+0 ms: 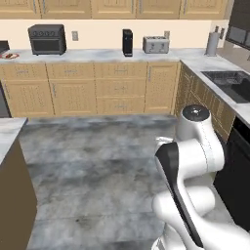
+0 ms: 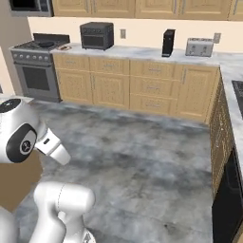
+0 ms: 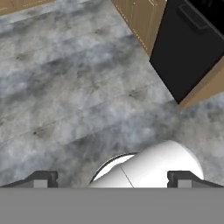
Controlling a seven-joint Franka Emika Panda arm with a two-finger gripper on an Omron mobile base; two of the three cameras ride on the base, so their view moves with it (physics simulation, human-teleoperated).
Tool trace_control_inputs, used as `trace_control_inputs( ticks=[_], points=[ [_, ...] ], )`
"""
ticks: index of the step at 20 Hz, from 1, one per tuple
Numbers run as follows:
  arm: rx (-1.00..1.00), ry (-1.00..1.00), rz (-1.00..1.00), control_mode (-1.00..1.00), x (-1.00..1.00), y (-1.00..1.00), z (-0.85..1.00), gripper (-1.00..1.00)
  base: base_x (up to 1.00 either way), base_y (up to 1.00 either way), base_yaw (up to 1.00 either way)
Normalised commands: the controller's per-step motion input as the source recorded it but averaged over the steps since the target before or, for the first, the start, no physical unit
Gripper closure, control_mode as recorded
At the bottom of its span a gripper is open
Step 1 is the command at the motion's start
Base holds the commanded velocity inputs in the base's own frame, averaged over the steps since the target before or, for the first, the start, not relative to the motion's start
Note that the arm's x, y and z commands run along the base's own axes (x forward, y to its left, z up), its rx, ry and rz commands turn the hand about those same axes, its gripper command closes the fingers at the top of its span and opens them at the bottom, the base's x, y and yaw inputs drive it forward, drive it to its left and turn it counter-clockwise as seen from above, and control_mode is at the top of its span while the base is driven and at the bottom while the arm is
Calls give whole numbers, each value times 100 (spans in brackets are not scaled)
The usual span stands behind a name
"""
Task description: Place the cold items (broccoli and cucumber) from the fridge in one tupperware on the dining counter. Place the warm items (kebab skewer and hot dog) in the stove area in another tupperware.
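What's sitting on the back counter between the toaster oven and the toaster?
A tall black appliance stands between the toaster oven and the toaster on the back counter; both base views show it.

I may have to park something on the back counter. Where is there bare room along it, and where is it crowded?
Bare stretches on the back counter: between the toaster oven and the black canister, and right of the toaster toward the corner. The strip between canister and toaster is narrow. By the stove, a plate crowds the counter's left end. The gripper is open.
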Motion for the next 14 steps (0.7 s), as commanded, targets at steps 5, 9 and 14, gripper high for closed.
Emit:
trace_control_inputs(
  ticks=[5,9,14],
  points=[
    [0,0,0,100,0,0,0,-100,100,39,0],
    [0,0,0,100,0,0,0,-100,100,16,1],
    [0,0,0,100,0,0,0,-100,100,2,3]
  ],
)
